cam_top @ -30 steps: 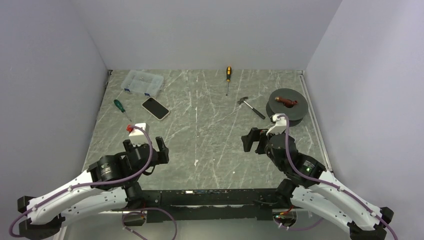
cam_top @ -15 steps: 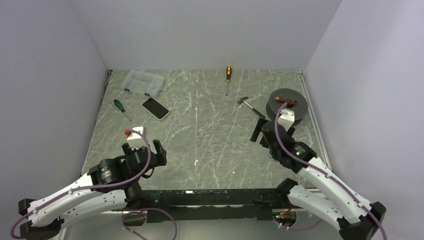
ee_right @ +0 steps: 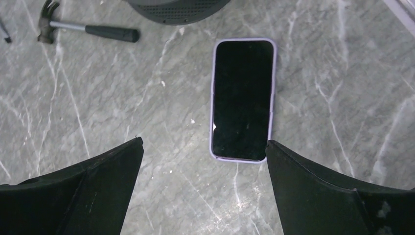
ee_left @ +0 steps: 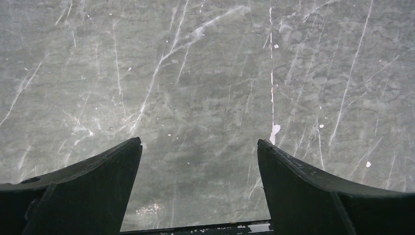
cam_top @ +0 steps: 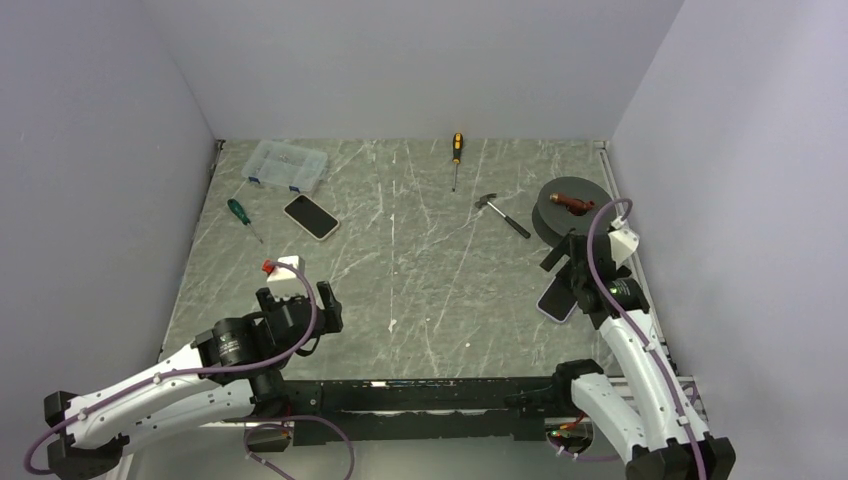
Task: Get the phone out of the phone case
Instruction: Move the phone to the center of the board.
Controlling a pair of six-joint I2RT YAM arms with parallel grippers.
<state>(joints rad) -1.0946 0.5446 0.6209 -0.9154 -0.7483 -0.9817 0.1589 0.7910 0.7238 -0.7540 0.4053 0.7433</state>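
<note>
Right hand (ee_right: 203,141): I see its fingers wide apart, holding nothing, above the counter (ee_right: 122,98).
Phone (ee_right: 242,100): screen up in its lilac phone case (ee_right: 238,159), flat, close to one fingertip of my right hand.
Nearby: hammer (ee_right: 85,30) and grey disc (ee_right: 176,7) beyond.
Left hand (ee_left: 199,141): spread, over marbled counter.
Top view only: second phone (cam_top: 311,216), parts box (cam_top: 287,165), green screwdriver (cam_top: 238,212), yellow screwdriver (cam_top: 456,155).

White arms (cam_top: 150,385), black wedge-shaped fingers (ee_left: 83,196), purple cables (cam_top: 590,238) looping alongside.
</note>
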